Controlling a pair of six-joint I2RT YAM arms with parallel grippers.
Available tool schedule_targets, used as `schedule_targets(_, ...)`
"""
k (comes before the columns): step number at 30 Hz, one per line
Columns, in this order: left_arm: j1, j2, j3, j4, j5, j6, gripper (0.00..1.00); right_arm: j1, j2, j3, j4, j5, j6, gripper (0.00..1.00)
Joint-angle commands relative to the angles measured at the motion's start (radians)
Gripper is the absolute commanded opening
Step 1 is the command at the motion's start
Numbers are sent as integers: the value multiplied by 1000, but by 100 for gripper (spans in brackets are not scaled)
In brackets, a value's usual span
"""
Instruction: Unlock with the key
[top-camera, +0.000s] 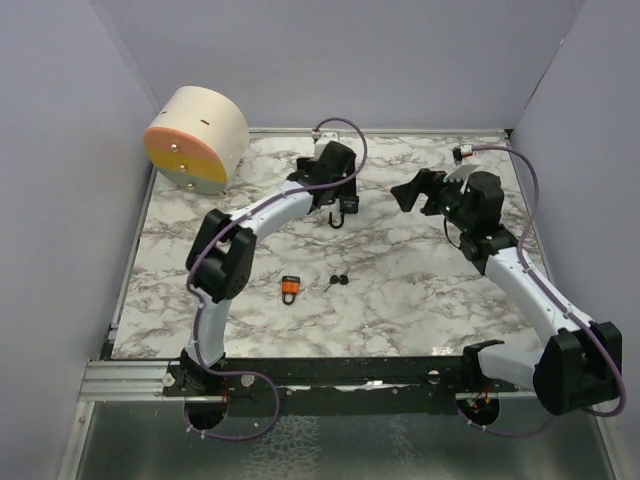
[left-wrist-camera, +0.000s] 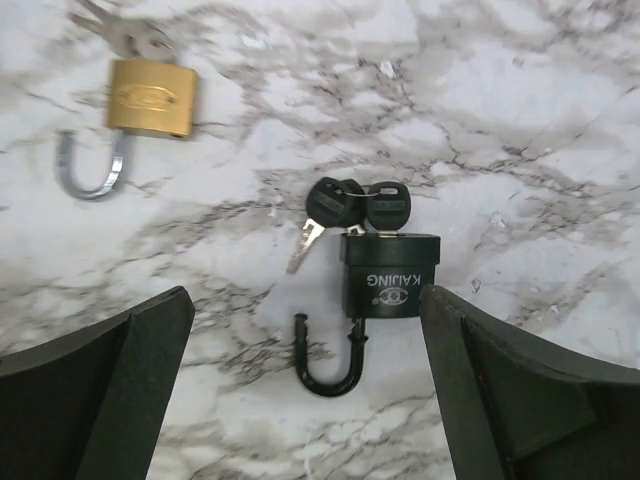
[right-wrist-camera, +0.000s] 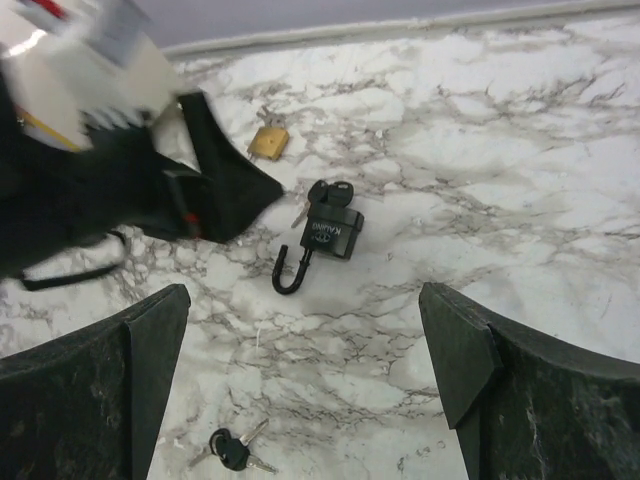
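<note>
The black padlock (left-wrist-camera: 390, 278) lay on the marble table (top-camera: 420, 300) under the left gripper (left-wrist-camera: 305, 295), whose jaws were spread and empty. Its shackle (left-wrist-camera: 330, 365) was sprung free and the key (left-wrist-camera: 385, 205) sat in its body, so that lock looked done (the brass padlock (left-wrist-camera: 150, 97) nearby also lay open). The right gripper (right-wrist-camera: 305, 290) hung wide apart, holding nothing, and an orange padlock (top-camera: 289, 288) beside loose keys (top-camera: 336, 281) seemed shut, probably left to do.
</note>
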Motion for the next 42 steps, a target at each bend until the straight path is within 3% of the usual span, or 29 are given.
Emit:
schedule_targets(1,62,-309,-217,228,14,71,99,3,129,1,-39,-149,-16,99)
schedule_targets(5,80,-476,-468,287,99,101,99,49,279,43,-97,-265,-43,92)
schedule_targets(9,78,-612,-695,309,140,80,99,175,344,95,-190,-152,-97,91)
schedule_targets(13,78,-702,-819,251,91,53,96,262,379,114,-252,-117,-104,89)
schedule_targets(15,78,-741,-860,228,68,47,96,316,388,113,-268,-101,-119,83)
schedule_targets(26,78,-823,-926,179,13,-6,95,488,443,112,-312,23,-188,59)
schedule_targets(42,80,-856,-957,178,-56,-44,94,553,561,196,-330,85,-274,39)
